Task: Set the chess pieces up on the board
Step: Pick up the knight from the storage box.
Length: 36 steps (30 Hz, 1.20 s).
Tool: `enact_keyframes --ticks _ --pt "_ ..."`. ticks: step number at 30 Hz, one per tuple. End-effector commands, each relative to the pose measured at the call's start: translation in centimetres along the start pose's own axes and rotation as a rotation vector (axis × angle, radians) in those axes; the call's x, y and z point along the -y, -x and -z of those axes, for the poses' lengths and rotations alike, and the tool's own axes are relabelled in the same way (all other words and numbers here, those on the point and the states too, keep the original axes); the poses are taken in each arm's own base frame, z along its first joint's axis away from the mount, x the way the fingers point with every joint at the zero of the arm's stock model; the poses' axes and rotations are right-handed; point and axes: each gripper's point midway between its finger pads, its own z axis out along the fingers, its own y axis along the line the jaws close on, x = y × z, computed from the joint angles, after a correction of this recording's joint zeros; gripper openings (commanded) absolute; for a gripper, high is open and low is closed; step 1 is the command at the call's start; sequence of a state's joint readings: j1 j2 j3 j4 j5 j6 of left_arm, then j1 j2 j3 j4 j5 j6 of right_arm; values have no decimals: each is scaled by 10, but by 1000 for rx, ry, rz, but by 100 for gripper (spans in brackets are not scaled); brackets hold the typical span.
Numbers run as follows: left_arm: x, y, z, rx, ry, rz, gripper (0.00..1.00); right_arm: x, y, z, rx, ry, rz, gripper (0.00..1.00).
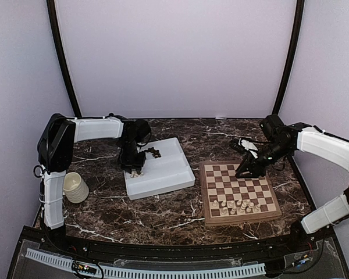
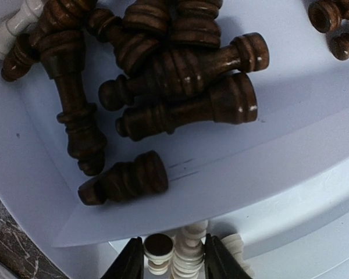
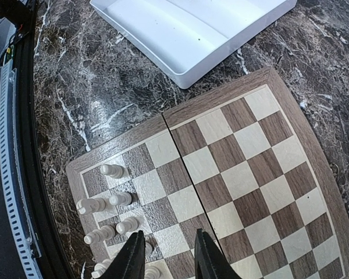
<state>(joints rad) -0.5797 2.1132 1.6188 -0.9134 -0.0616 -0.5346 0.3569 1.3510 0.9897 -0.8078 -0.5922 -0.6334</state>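
Currently, left tool point(image 2: 173, 251) flanks two cream chess pieces point(image 2: 189, 258), grip unclear; right tool point(image 3: 168, 245), narrowly parted, overhangs one board point(image 3: 244, 168).

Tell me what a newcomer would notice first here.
A heap of dark brown turned wooden chess pieces lies tumbled in one compartment of the white rectangular divided tray, left of centre on the marble table. To its right, the square checked wooden chessboard has small cream-white pieces clustered along its near edge, with most squares bare.
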Motion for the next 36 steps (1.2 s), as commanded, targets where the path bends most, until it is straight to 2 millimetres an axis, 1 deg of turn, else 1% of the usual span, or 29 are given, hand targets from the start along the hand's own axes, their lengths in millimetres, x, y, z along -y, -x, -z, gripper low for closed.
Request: enact_keyframes --ticks 1,4,6,10,13,14,17,19,21,22,24,26,30,33,34,36 --pt "2 -3 -1 -18 -23 -9 40 1 15 3 30 -2 26 30" --pt "-1 -7 1 -32 -11 4 48 0 15 3 29 -3 26 30" --pt "-3 -12 3 -52 -7 14 50 0 15 3 29 -3 25 30" --pt "-6 -27 4 -91 -10 24 51 0 15 3 31 -2 25 30" --pt "-6 -33 0 -109 -20 20 50 0 16 3 32 1 26 30" --pt "-5 -36 -2 -120 -28 17 48 0 17 3 34 1 27 30" --pt "1 -36 -8 -123 -60 3 42 0 20 2 34 4 30 30" --pt "4 -33 -10 -116 -70 -9 30 0 21 2 34 4 32 30" --pt "7 -28 -8 -98 -80 -23 24 0 21 2 32 3 31 30" --pt "7 -26 -7 -91 -77 -34 23 0 21 2 30 2 31 30" --pt "8 -19 0 -71 -74 -54 20 0 20 2 27 -1 30 30" --pt "8 -13 9 -51 -69 -71 19 0 21 3 28 -3 31 30" --pt "13 -4 35 11 -107 -104 19 1 25 4 30 -1 33 30" --pt "19 0 50 48 -152 -134 19 2 31 4 40 5 38 30" --pt "19 0 53 56 -158 -139 20 2 33 4 44 12 40 30" --pt "20 0 54 57 -161 -157 20 1 37 3 47 24 43 30"
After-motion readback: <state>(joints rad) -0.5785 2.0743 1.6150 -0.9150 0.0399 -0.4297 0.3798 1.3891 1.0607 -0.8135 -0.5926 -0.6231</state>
